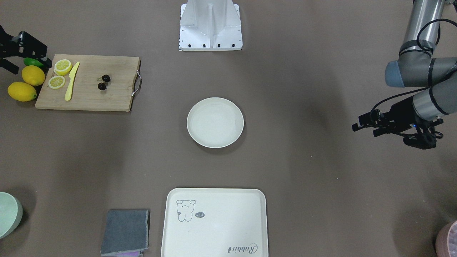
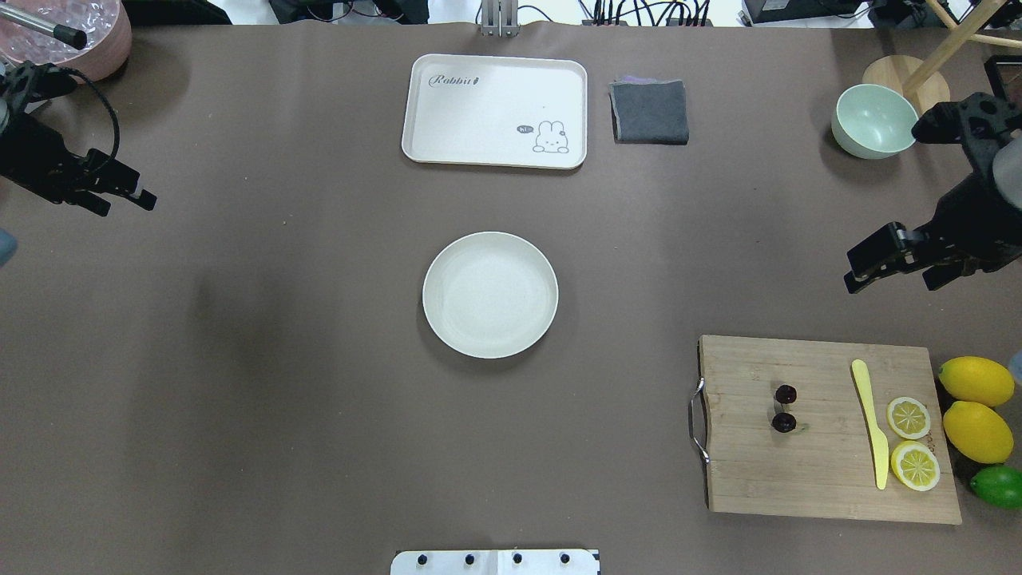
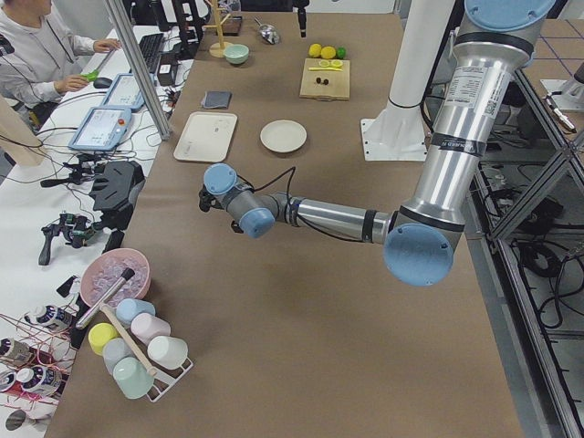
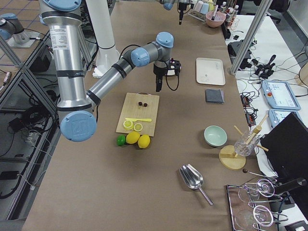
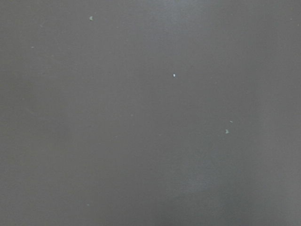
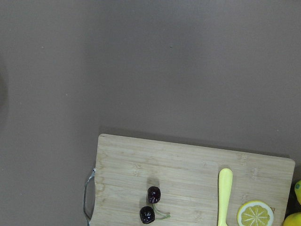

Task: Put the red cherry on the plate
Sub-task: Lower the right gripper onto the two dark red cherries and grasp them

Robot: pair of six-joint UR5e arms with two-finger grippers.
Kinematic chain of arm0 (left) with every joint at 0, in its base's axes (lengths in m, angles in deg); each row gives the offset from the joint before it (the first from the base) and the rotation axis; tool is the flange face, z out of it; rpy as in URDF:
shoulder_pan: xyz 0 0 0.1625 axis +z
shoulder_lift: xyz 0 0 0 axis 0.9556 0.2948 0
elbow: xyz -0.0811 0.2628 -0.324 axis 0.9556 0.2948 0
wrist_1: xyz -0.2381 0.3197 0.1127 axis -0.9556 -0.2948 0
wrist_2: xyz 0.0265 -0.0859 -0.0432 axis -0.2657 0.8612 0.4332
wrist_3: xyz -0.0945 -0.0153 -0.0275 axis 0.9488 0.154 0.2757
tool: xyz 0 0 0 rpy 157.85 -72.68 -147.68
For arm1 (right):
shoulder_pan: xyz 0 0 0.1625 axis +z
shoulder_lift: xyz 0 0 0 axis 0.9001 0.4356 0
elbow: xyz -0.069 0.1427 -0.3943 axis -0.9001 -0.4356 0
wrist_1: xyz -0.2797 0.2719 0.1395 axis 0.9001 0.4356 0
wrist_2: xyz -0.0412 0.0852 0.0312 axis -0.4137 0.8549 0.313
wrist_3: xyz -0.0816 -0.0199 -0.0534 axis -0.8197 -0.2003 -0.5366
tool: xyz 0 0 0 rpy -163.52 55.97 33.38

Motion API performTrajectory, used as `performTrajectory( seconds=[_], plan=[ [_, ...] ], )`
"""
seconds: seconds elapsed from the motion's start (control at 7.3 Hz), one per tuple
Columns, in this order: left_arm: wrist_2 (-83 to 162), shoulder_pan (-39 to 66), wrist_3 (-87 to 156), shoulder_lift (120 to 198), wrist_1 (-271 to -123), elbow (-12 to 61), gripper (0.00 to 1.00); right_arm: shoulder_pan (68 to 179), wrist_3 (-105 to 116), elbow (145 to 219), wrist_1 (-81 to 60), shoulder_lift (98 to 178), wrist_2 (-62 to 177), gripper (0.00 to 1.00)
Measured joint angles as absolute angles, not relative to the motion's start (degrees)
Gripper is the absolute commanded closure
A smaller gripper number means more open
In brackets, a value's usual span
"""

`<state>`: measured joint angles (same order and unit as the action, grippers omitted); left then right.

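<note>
The red cherry (image 2: 785, 407) is a pair of small dark glossy fruits on a green stem. It lies on the wooden cutting board (image 2: 806, 479), seen too as the cherry (image 6: 150, 205) low in the right wrist view. The off-white plate (image 2: 489, 294) sits bare at the table's middle, well left of the board. My right gripper (image 2: 936, 275) hangs above the table just beyond the board's far edge, holding nothing that I can see. My left gripper (image 2: 120, 190) hovers at the far left over bare table. Both grippers' fingers are wide open.
On the board lie a yellow knife (image 2: 870, 423) and two lemon slices (image 2: 910, 417). Two lemons (image 2: 976, 382) and a lime (image 2: 998, 485) sit right of it. A cream tray (image 2: 495, 112), grey cloth (image 2: 649, 112) and green bowl (image 2: 873, 120) line the far side.
</note>
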<state>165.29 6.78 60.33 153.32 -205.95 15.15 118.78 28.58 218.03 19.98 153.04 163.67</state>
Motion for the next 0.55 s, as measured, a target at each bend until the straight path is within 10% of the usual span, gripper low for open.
performTrajectory(
  seconds=[0.55],
  plan=[
    [165.19,6.44,59.9,152.0,-206.02,15.36,0.03,106.56,45.17,212.99,-8.63,164.85,153.68,0.05]
  ],
)
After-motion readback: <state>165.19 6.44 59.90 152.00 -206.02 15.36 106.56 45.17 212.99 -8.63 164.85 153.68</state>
